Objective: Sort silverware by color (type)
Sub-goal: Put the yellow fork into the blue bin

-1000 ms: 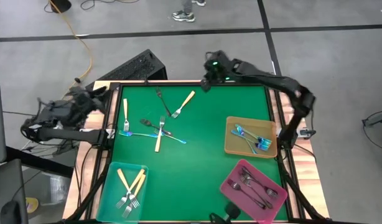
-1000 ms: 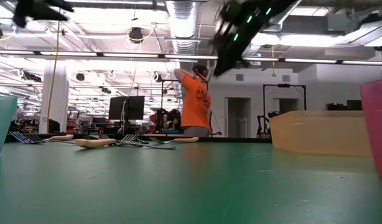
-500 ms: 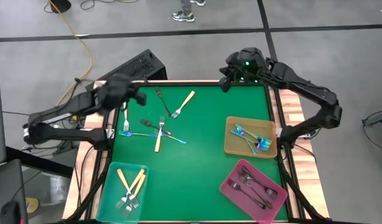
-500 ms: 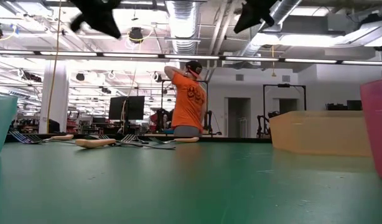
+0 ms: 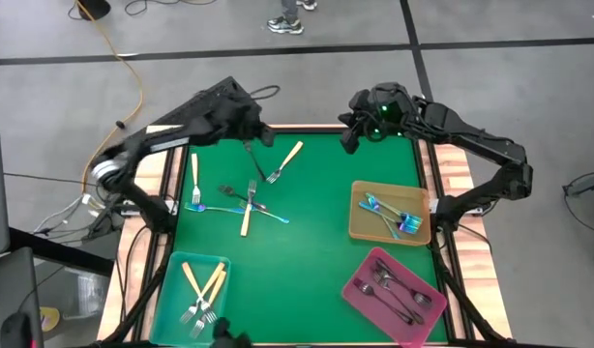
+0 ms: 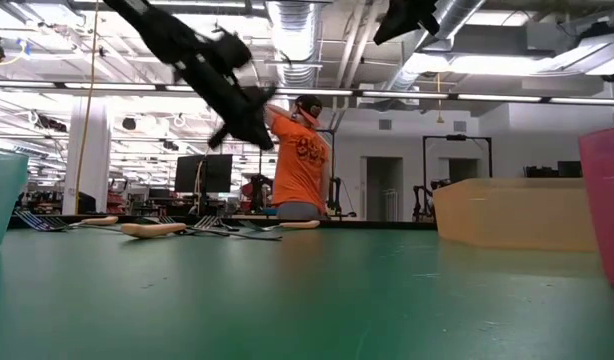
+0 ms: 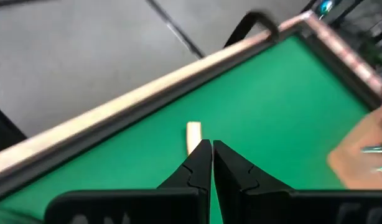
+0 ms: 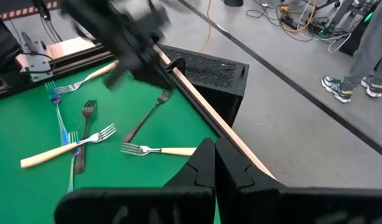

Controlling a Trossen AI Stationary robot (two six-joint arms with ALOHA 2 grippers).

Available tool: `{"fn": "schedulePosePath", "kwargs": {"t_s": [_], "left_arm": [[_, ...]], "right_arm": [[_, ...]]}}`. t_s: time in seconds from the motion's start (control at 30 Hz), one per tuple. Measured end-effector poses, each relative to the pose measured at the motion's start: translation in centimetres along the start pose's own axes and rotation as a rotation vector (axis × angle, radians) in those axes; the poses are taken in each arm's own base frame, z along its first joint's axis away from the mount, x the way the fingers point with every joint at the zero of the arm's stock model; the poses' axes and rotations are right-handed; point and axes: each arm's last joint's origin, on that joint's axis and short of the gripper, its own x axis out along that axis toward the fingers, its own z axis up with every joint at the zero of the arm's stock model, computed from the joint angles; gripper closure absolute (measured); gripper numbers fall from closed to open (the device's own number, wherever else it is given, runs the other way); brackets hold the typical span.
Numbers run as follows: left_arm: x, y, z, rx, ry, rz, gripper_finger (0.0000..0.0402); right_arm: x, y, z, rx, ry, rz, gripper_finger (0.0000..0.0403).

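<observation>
Sorting partly done.

Sorted so far:
- teal tray [image 5: 171,290], well away from both hands at the desk's near corner on the left arm's side: several cream-handled forks [image 5: 202,290].
- tan tray [image 5: 357,224], on the right arm's side: a few iridescent blue forks [image 5: 389,215].
- pink tray [image 5: 360,290], near corner below the tan one: some dark metal forks [image 5: 394,290].

Still loose on the green desk [image 5: 316,261], all of it lying between the left hand and the teal tray:
- dark fork [image 5: 254,159] just beside the left hand, closest of all.
- cream fork [image 5: 286,160] next to it, handle toward the far edge.
- another cream fork [image 5: 193,174] along the desk's side edge.
- crossed heap [image 5: 244,201] farther in: a cream fork, at least one dark fork and blue ones overlapping; exact count not readable.

Hands:
- left hand [image 5: 261,137] above the far edge of the desk, fingers pressed together, nothing between them. In the left wrist view the tip of a cream handle [image 7: 193,132] shows just past the fingertips, on the desk.
- right hand [image 5: 351,135] at the far edge on its own side, raised, fingers closed and empty, well apart from any loose fork.

Judgement: roughly two thirds in. All three kinds remain, and the overlapped pieces in the heap look hardest to lift singly.
</observation>
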Motion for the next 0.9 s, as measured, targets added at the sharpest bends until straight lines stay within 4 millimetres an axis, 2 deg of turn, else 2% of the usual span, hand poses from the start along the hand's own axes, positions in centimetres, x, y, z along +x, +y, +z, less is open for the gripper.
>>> {"fn": "schedulePosePath", "kwargs": {"t_s": [0.17, 0.4, 0.57, 0.7, 0.8, 0.9], "left_arm": [[5.6, 0.8, -0.9, -0.027, 0.109, 0.050, 0.0402], [11.3, -0.1, -1.3, -0.021, 0.207, 0.065, 0.0401], [14.5, -0.5, -2.1, -0.012, 0.324, 0.100, 0.0401], [15.6, -1.6, -2.6, -0.024, 0.433, -0.011, 0.0401], [15.2, -2.6, -3.9, 0.029, 0.535, 0.030, 0.0401], [14.5, -3.1, -4.4, 0.090, 0.596, 0.055, 0.0401]], "right_arm": [[0.0, 0.1, -0.1, -0.013, 0.010, 0.003, 0.0386], [0.0, 0.1, -0.2, -0.019, 0.014, 0.004, 0.0386], [-0.2, 0.4, -0.3, -0.026, 0.028, 0.015, 0.0386], [-0.4, 0.4, -0.5, -0.029, 0.048, 0.016, 0.0386], [-0.4, 0.5, -0.6, -0.035, 0.058, 0.021, 0.0386], [-0.5, 0.9, -0.7, -0.042, 0.056, 0.034, 0.0386]]}}
